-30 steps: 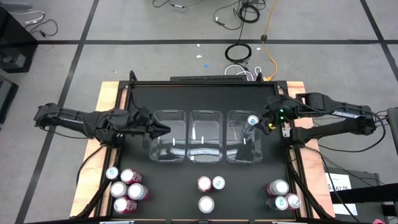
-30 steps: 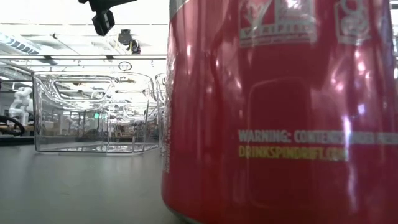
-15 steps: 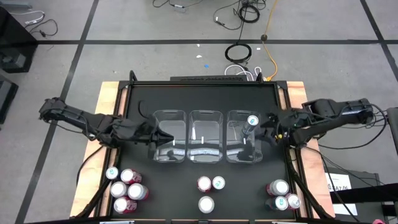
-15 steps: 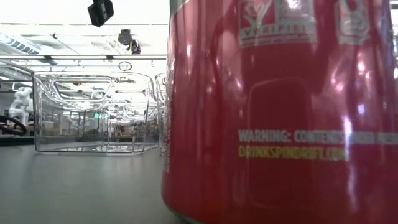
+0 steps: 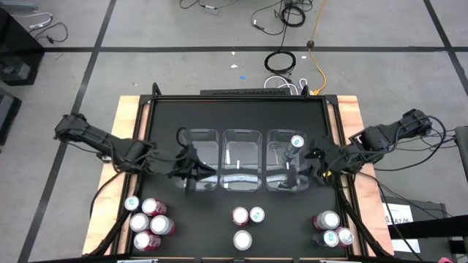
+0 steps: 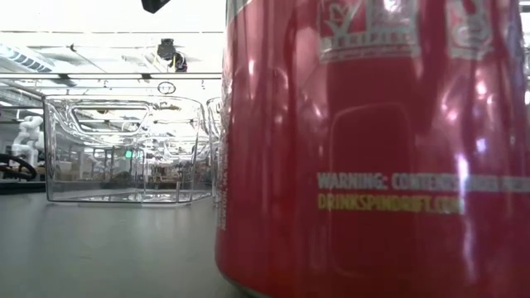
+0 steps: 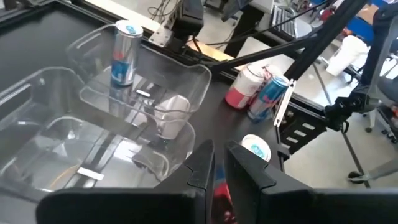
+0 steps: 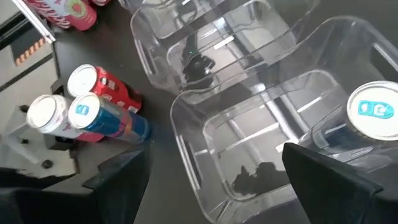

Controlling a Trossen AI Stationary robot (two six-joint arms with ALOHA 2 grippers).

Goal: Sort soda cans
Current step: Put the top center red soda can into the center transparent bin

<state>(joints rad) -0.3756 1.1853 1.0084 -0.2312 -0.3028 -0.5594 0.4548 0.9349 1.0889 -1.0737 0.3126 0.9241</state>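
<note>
High view, looking straight down on the black table (image 5: 241,117): three clear bins (image 5: 240,169) lined up across the middle of the frame. Only one can dropped in so far, a blue and silver one (image 5: 296,143) standing upright in the rightmost bin, upper part of it. Rest of the cans parked along the bottom edge of the frame: a cluster at lower left (image 5: 148,223) with mostly red and pink bodies plus one teal top, three in the bottom middle (image 5: 246,222), and three more at lower right (image 5: 332,228).

Left gripper (image 5: 191,177) sitting at the front left corner of the leftmost bin, left of centre in frame, fingers pinched nearly together with nothing between them. Left wrist view backs that up, two dark fingers (image 7: 202,169) almost touching, bins and that blue can (image 7: 125,52) beyond.

Right gripper (image 5: 316,165) just off the right side of the rightmost bin, right of centre, jaws spread wide and empty. Right wrist view looking down past its fingers (image 8: 328,178) at the can top (image 8: 374,110) inside the bin.

Low view mostly blocked by a huge red can (image 6: 377,149) right up against the lens, a bin (image 6: 124,149) visible at the left
</note>
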